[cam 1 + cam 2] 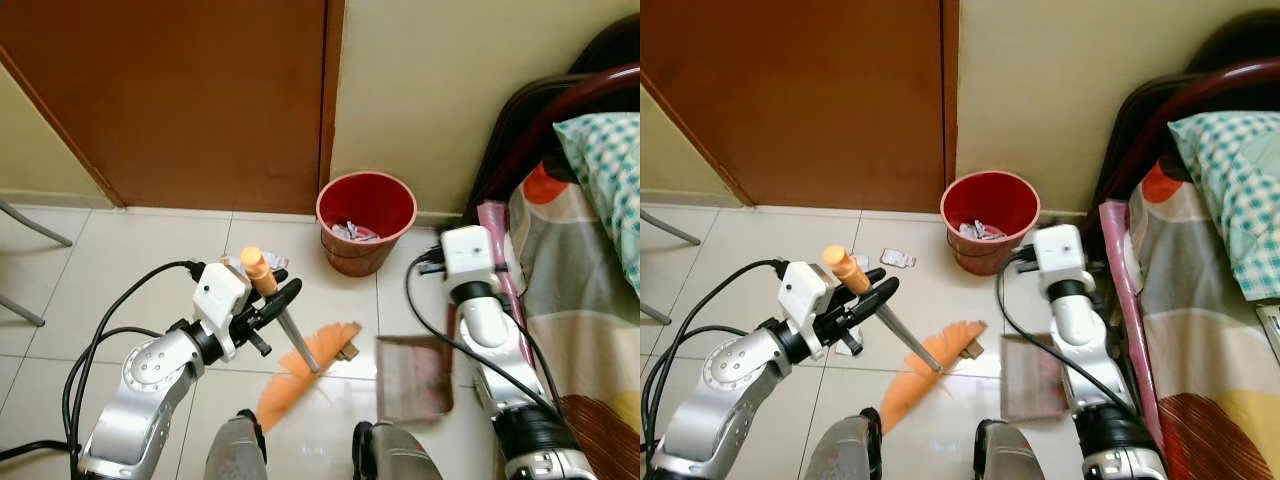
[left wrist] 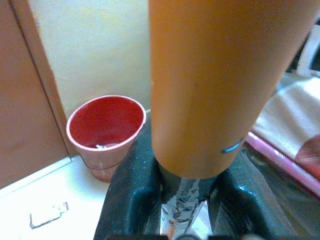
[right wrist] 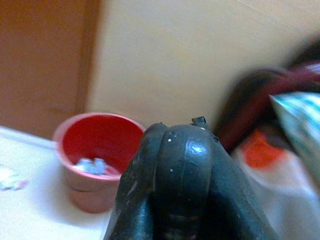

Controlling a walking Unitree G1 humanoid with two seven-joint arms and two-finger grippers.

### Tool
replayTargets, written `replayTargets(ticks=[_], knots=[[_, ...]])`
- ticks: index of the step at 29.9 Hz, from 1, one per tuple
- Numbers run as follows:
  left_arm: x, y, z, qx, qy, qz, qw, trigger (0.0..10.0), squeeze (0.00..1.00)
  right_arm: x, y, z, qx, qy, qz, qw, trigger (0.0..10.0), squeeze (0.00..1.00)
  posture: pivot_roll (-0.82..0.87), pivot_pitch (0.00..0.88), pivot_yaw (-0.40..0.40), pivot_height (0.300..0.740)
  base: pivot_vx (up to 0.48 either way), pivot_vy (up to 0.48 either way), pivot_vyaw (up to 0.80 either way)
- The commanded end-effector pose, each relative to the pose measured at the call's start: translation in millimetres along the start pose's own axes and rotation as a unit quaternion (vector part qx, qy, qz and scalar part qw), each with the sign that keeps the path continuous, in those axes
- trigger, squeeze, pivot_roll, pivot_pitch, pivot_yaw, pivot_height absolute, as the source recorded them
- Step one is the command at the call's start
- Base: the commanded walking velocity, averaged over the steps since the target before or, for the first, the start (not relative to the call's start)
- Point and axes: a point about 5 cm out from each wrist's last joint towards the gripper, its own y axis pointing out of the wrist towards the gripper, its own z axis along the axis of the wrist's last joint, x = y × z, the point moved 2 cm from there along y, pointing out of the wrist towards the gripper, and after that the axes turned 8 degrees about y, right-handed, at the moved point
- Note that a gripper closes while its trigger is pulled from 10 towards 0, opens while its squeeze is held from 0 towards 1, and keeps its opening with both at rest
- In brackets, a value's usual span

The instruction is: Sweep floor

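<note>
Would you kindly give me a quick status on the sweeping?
Left gripper shut on broom handle, orange bristles on tile. Right gripper empty; dustpan beside bristles. Red bin ahead; paper scrap unswept.

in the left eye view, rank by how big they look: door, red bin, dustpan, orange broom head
1. door
2. red bin
3. dustpan and broom head: too alike to rank, and both lie nearer the camera than the bin.

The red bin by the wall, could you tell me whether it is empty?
No, the red bin already holds some crumpled pale scraps at its bottom, seen in the left eye view.
</note>
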Motion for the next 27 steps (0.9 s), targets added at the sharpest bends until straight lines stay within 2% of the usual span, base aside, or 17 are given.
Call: replayTargets(ticks=[1,4,6,7,9,11,14,15,16,17,24,25,26,27], knots=[[5.0,-3.7,-11.5,-0.016,-0.042,-0.008,0.999,10.0,0.00,9.6,-4.1,-4.3,-0.013,0.004,-0.036,0.999,10.0,0.00,0.06,0.102,-0.019,0.740,0.000,0.000,0.00],[5.5,-4.3,-11.6,-0.014,-0.049,-0.008,0.999,10.0,0.00,9.3,-7.7,-7.5,-0.022,0.021,-0.041,0.999,10.0,0.00,0.06,0.091,-0.015,0.740,0.000,0.000,0.00],[10.4,-1.1,-8.7,-0.003,-0.076,-0.011,0.997,10.0,0.00,7.3,-10.9,-12.5,-0.030,0.040,-0.052,0.997,10.0,0.00,0.05,0.084,-0.010,0.740,0.000,0.000,0.00],[10.4,-1.1,-8.7,-0.003,-0.076,-0.011,0.997,10.0,0.00,7.3,-10.9,-12.5,-0.030,0.040,-0.052,0.997,10.0,0.00,0.05,0.084,-0.010,0.740,0.000,0.000,0.00],[20.7,9.6,-1.7,0.017,-0.101,-0.023,0.994,10.0,0.00,2.8,-10.1,-14.9,-0.030,0.055,-0.068,0.996,10.0,0.00,0.05,0.071,-0.011,0.740,0.000,0.000,0.00],[22.7,12.5,0.4,0.023,-0.107,-0.025,0.994,10.0,0.00,0.8,-9.3,-15.0,-0.030,0.058,-0.070,0.995,10.0,0.00,0.05,0.071,-0.011,0.740,0.000,0.000,0.00],[25.5,22.7,8.3,0.044,-0.118,-0.020,0.992,10.0,0.00,-12.0,-5.1,-12.1,-0.025,0.062,-0.053,0.996,10.0,0.00,0.05,0.063,-0.016,0.740,0.000,0.000,0.00],[22.8,28.4,12.6,0.056,-0.123,-0.006,0.991,10.0,0.00,-22.0,-1.5,-8.0,-0.020,0.073,-0.038,0.996,10.0,0.00,0.05,0.062,-0.019,0.740,0.000,0.000,0.00],[22.8,28.4,12.6,0.056,-0.123,-0.006,0.991,10.0,0.00,-22.0,-1.5,-8.0,-0.020,0.073,-0.038,0.996,10.0,0.00,0.05,0.062,-0.019,0.740,0.000,0.000,0.00],[17.3,33.9,15.9,0.066,-0.123,0.014,0.990,10.0,0.00,-34.9,2.7,-3.1,-0.014,0.077,-0.013,0.997,10.0,0.00,0.05,0.063,-0.026,0.740,0.000,0.000,0.00],[-10.4,43.7,28.2,0.093,-0.116,0.088,0.985,10.0,0.00,-73.2,16.1,9.4,-0.001,0.075,0.051,0.996,10.0,0.00,0.06,0.058,-0.035,0.740,0.000,0.000,0.00],[-26.9,43.7,35.3,0.109,-0.115,0.127,0.979,10.0,0.00,-82.9,22.4,15.4,0.000,0.078,0.063,0.995,10.0,0.00,0.06,0.056,-0.038,0.740,0.000,0.000,0.00],[-26.9,43.7,35.3,0.109,-0.115,0.127,0.979,10.0,0.00,-82.9,22.4,15.4,0.000,0.078,0.063,0.995,10.0,0.00,0.06,0.056,-0.038,0.740,0.000,0.000,0.00],[-35.6,42.5,38.6,0.116,-0.115,0.147,0.976,10.0,0.00,-86.2,25.1,18.0,0.000,0.083,0.066,0.994,10.0,0.00,0.07,0.055,-0.041,0.740,0.000,0.000,0.00]])
